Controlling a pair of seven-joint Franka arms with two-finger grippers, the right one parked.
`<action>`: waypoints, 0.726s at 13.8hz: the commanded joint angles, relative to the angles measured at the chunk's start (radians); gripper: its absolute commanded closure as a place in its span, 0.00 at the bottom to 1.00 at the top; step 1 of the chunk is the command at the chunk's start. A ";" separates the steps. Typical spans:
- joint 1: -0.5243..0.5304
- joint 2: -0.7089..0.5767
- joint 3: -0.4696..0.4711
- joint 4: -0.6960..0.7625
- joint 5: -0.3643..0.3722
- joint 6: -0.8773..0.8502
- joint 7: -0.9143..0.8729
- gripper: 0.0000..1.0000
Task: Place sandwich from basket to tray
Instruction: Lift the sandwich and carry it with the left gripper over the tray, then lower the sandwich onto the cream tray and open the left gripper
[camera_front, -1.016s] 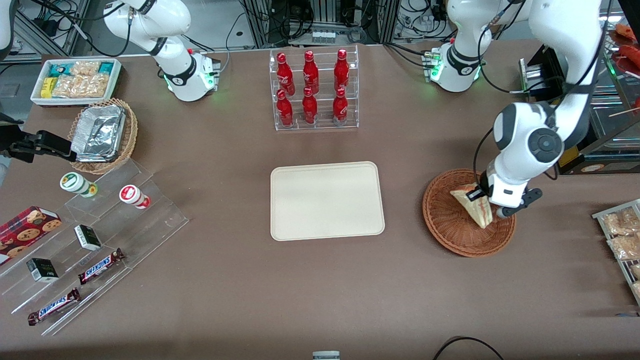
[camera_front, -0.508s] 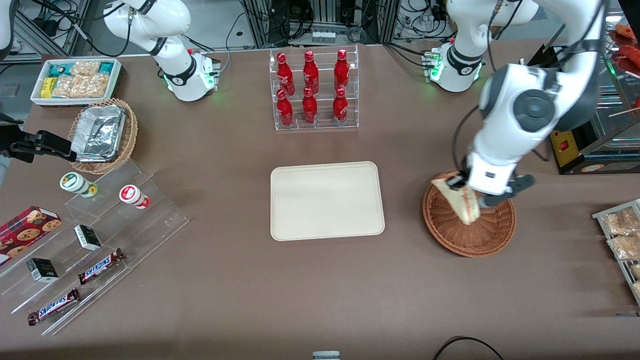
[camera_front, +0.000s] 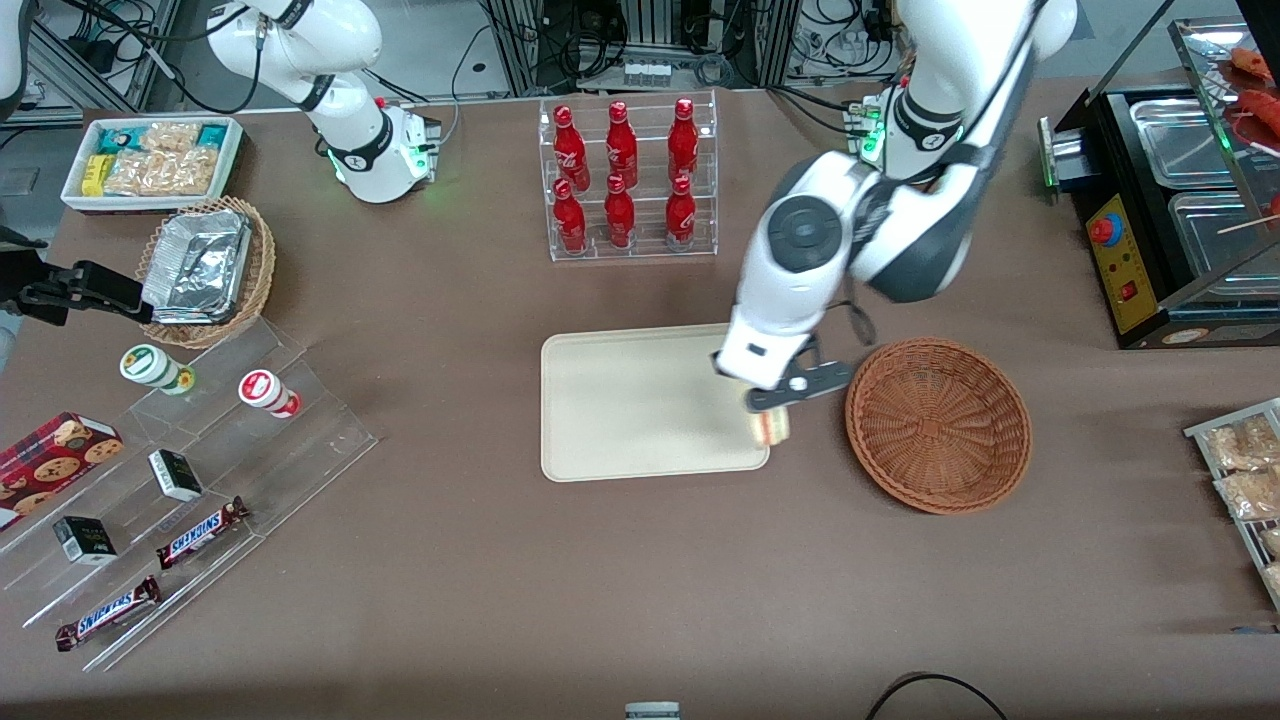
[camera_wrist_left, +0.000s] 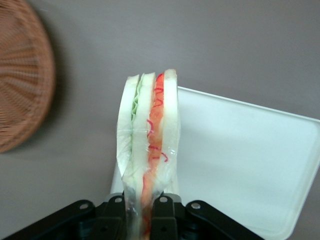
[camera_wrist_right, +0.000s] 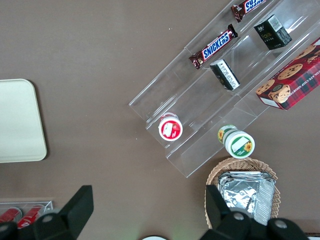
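Observation:
The sandwich (camera_wrist_left: 148, 145), a clear-wrapped wedge of pale bread with green and red-orange filling, is clamped between the black fingers (camera_wrist_left: 164, 217) of my left gripper (camera_wrist_left: 144, 220). In the front view the gripper (camera_front: 768, 405) hangs over the edge of the cream tray (camera_front: 630, 400) that lies nearest the reddish-brown wicker basket (camera_front: 938, 424). The sandwich's lower tip (camera_front: 770, 427) pokes out below the hand, above that tray edge. The basket holds nothing. The same tray (camera_wrist_left: 250, 160) and basket (camera_wrist_left: 22, 75) show under the sandwich in the left wrist view.
A clear rack of red bottles (camera_front: 625, 180) stands farther from the front camera than the tray. Toward the parked arm's end are a tan basket with foil containers (camera_front: 205, 268), a white snack box (camera_front: 152, 160) and clear shelves with candy bars (camera_front: 200, 530). Bagged snacks (camera_front: 1245, 470) lie toward the working arm's end.
The gripper lifted the sandwich out of the basket and carried it sideways to the tray's near edge. The basket is left with nothing in it.

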 joint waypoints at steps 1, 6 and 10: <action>-0.052 0.158 0.013 0.184 -0.003 -0.011 -0.023 1.00; -0.155 0.263 0.015 0.212 0.030 0.033 -0.007 1.00; -0.195 0.324 0.015 0.212 0.095 0.047 -0.005 1.00</action>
